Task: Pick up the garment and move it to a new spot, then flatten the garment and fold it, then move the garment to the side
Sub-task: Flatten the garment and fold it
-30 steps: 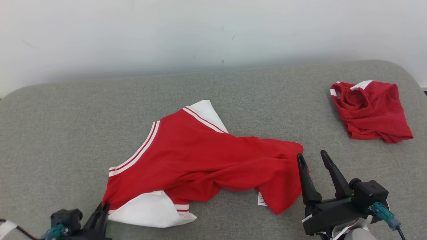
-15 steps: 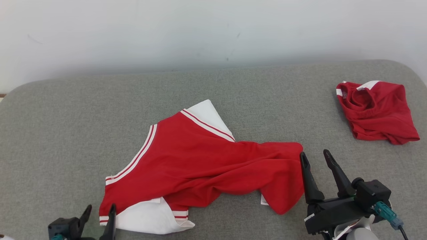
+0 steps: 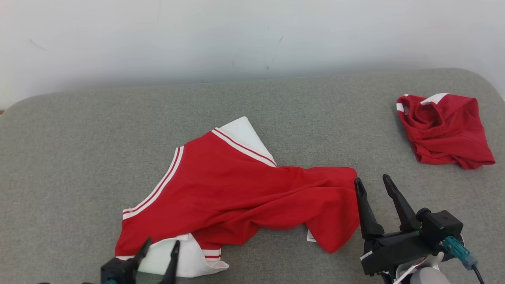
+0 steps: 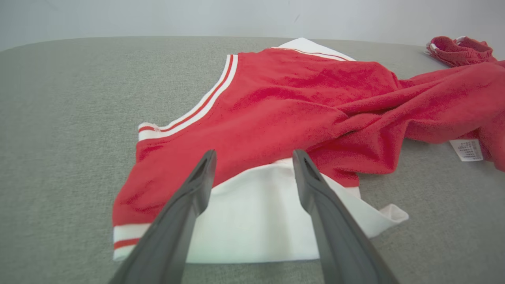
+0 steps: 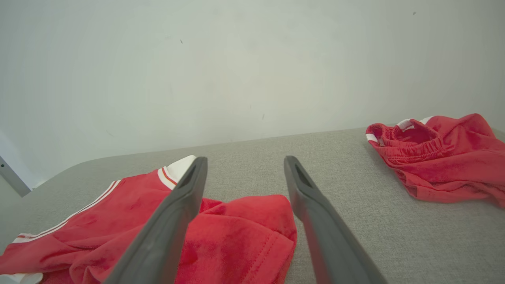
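Note:
The garment (image 3: 236,193) is a red shirt with white sleeves and striped trim, lying rumpled across the middle of the grey padded surface. My left gripper (image 3: 163,241) stands open at the near white sleeve (image 3: 185,260), holding nothing. From the left wrist the same garment (image 4: 296,98) spreads ahead of the open left gripper (image 4: 253,154), with the white sleeve (image 4: 256,221) seen between the fingers. My right gripper (image 3: 371,179) is open just right of the garment's red hem. The right wrist view has this gripper (image 5: 245,159) above that hem (image 5: 236,232).
A second red garment (image 3: 444,130) lies bunched at the far right, also visible from the right wrist (image 5: 438,157). The grey padded surface (image 3: 79,157) has rounded far corners and ends at a pale wall (image 3: 252,35). A white care label (image 3: 310,236) sticks out under the hem.
My left gripper has opened, let go of the garment's near left corner and shifted right along the bottom edge. The right gripper stays put. The camera shifted slightly.

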